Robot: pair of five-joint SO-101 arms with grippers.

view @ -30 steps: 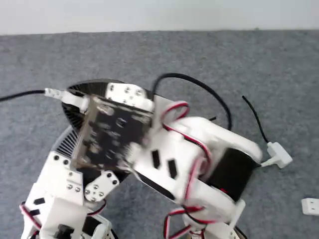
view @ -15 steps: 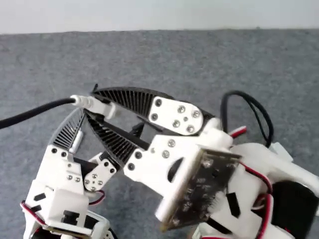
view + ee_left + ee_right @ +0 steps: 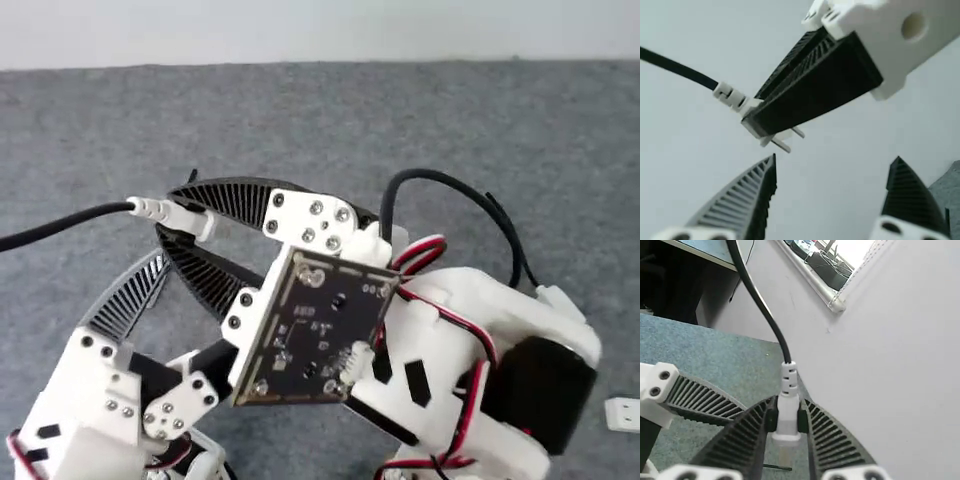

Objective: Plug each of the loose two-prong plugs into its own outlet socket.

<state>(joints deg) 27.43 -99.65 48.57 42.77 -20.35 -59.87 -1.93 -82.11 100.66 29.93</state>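
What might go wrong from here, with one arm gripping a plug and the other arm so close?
1. The right gripper pinches the plug across its body while its cable trails off sideways; a tug might twist it loose.
2. The left gripper is open right by the prongs; closing in may knock them or the other fingers.
3. A second cable loops beside the right arm and may snag.
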